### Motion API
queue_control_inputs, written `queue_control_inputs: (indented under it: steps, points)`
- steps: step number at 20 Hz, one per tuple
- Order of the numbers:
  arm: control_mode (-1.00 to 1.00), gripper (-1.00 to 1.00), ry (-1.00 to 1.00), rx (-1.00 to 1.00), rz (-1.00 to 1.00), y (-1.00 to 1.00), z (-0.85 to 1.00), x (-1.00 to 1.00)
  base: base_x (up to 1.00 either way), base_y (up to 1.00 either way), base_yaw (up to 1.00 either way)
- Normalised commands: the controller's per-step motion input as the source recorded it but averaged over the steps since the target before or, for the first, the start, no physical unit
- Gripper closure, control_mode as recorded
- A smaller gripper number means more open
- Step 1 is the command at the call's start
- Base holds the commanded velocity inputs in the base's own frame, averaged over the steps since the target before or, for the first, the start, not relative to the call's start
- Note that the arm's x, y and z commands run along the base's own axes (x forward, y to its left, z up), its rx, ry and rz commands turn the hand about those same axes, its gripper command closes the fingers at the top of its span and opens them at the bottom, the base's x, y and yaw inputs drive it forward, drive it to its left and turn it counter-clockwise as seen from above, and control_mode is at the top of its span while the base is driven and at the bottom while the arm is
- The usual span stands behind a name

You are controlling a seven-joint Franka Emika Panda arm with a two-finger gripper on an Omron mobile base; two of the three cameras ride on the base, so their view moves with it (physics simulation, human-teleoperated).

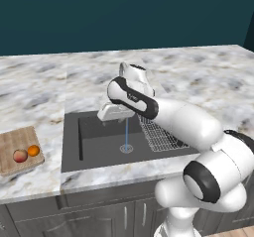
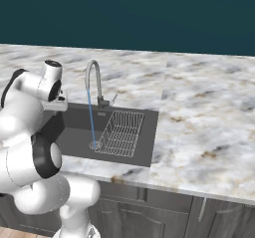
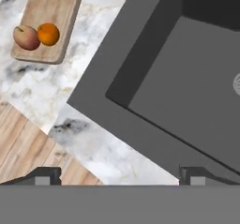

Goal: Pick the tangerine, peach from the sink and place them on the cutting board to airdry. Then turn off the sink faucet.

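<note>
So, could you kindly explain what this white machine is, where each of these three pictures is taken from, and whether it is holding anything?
The white machine is a robot arm on a base that can drive, standing at a kitchen counter; everything is computer-rendered. Two pictures come from cameras on the base, looking forward over the arm from its left and its right. The third comes from a camera on the hand, looking down along the pincer, whose two dark tips stand wide apart at the bottom with nothing between them, so it holds nothing.

The dark basin is the sink, with a wire rack at one side. The faucet is running: a thin blue stream falls to the drain. On the wooden cutting board beside the sink lie the peach and the tangerine, side by side.
</note>
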Motion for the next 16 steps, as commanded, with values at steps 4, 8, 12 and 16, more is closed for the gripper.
queue_control_inputs:
  steps: [4, 8, 12, 16]
  points:
    - [-1.0, -1.0, 0.08, -0.05, -0.1, -0.36, 0.07, -0.23, 0.0, 0.0, 0.0]
    - [-1.0, -1.0, 0.07, -0.07, -0.1, -0.46, 0.02, -0.13, 0.0, 0.0, 0.0]
    - [-1.0, -1.0, 0.04, -0.07, -0.07, -0.54, 0.0, -0.01, 0.0, 0.0, 0.0]
    - [-1.0, -1.0, 0.0, -0.04, -0.04, -0.58, -0.01, 0.0, 0.0, 0.0, 0.0]
